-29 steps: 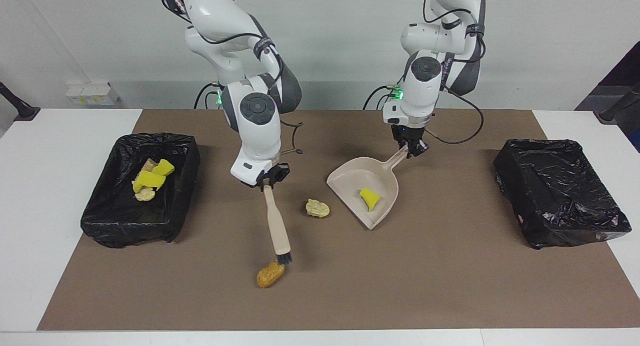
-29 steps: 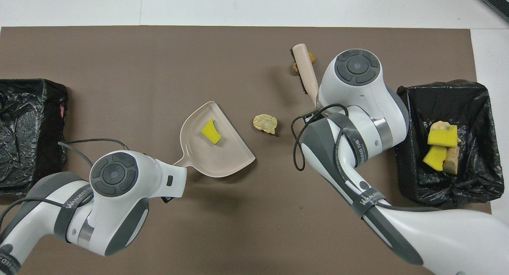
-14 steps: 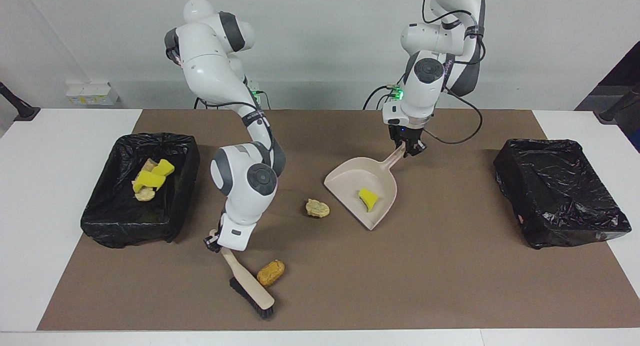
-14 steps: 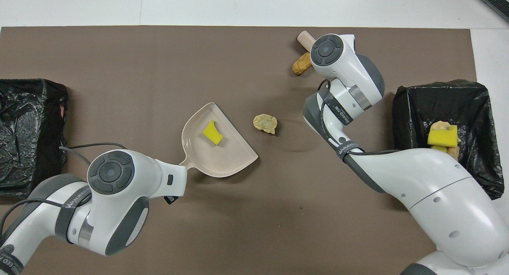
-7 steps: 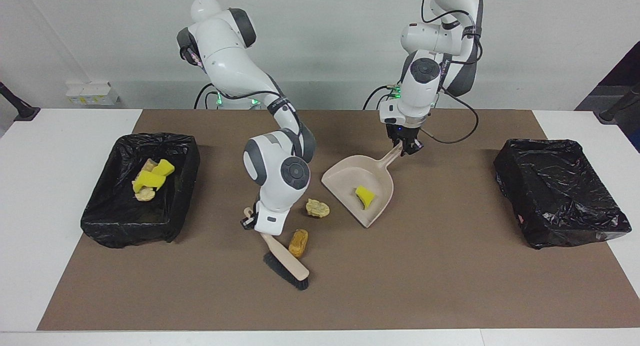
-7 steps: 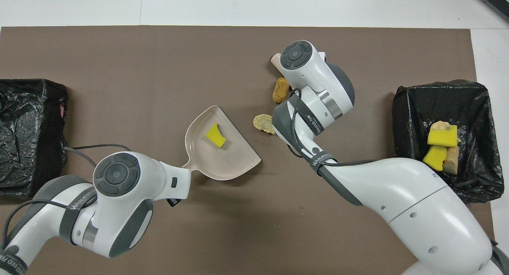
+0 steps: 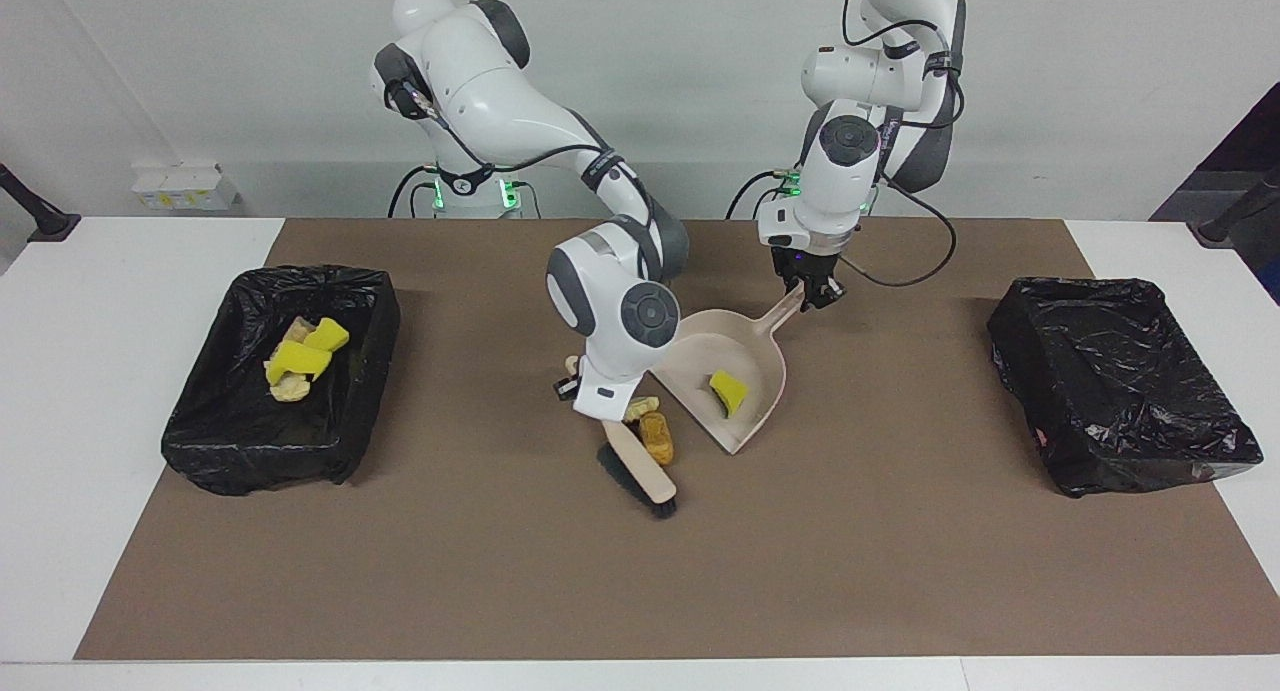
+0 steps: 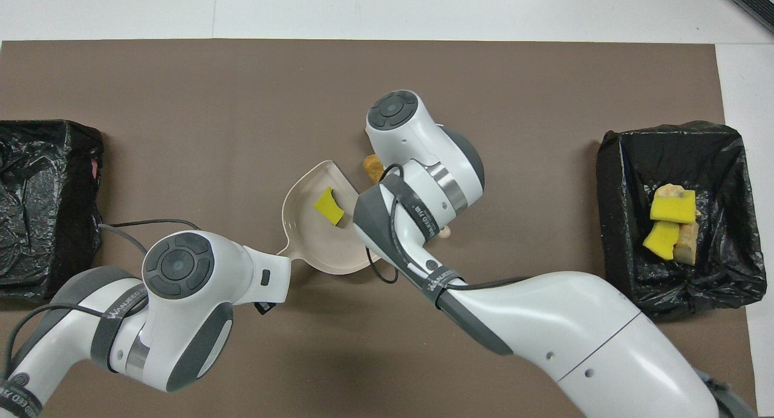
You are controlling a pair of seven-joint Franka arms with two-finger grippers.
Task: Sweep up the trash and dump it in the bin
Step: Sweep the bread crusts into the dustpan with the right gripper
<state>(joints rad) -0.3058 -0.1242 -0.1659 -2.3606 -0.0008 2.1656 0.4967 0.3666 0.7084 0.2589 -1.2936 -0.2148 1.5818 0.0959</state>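
Your right gripper (image 7: 572,379) is pinching the handle of the brush (image 7: 640,476), just beside the open mouth of the dustpan (image 7: 712,343). The brush head rests on the brown mat (image 7: 900,571), with its black bristles pointing away from the robots. An orange-brown lump (image 7: 656,438) touches the brush, and a pale lump (image 7: 641,407) sits right next to it, close to the dustpan's mouth. One yellow sponge piece (image 7: 727,392) lies inside the dustpan.

Your left gripper (image 7: 815,293) is pinching the dustpan's handle and holds the pan tilted, its front edge on the mat.

More yellow and pale scraps (image 7: 298,359) lie in the black bin (image 7: 250,441) at the right arm's end. Another black bin (image 7: 1120,391) sits at the left arm's end.
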